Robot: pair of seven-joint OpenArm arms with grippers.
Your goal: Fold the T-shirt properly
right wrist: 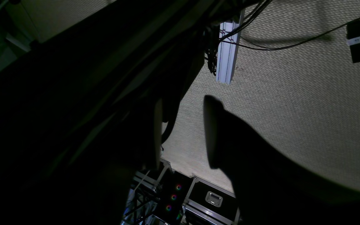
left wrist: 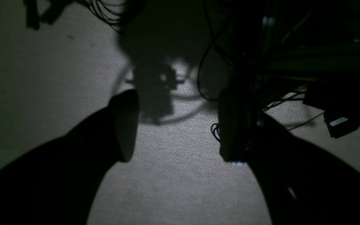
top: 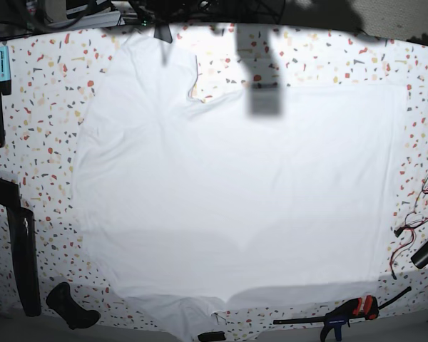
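White T-shirt (top: pixel 235 192) lies spread flat over most of the speckled tabletop (top: pixel 43 107), a clamp (top: pixel 346 311) near its front hem. Left gripper (left wrist: pixel 177 128) hangs with fingers wide apart over carpet (left wrist: pixel 180 175), holding nothing; right gripper (right wrist: pixel 183 131) likewise, its fingers parted and bare.

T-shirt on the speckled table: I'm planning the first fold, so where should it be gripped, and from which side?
Probably the sleeve at the far edge. It sticks out from the flat-spread T-shirt, giving a free edge to pinch from above and outside, then carry inward. The near sleeve hangs at the table front and looks harder to reach.
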